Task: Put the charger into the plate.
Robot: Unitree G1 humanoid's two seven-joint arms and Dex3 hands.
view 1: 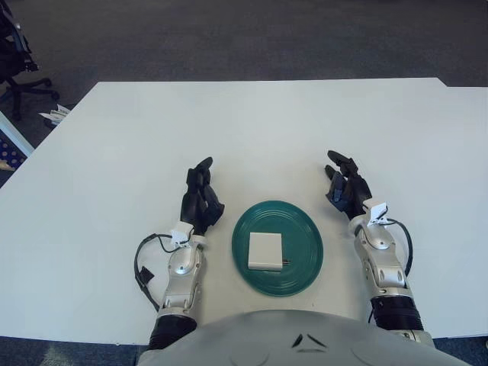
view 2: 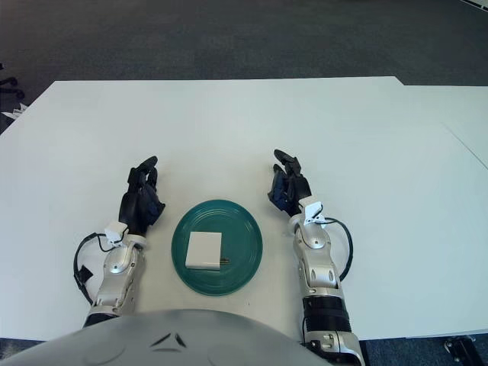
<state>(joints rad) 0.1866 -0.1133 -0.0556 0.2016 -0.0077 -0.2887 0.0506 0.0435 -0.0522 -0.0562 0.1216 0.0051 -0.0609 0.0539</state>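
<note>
Left eye: the charger (view 1: 264, 251) lay flat inside the plate (view 1: 303, 227). Left hand (view 1: 201, 201) at nine o'clock, right hand (view 1: 348, 190) at two, fingers loose, empty. Right eye agreed; a careless sweep could nudge the plate across the counter (view 2: 229, 122).

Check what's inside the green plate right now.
Only the white charger lies flat in the green plate, prongs toward its right edge. The plate surface beneath it is covered. The left hand and right hand flank the plate, holding nothing.
</note>
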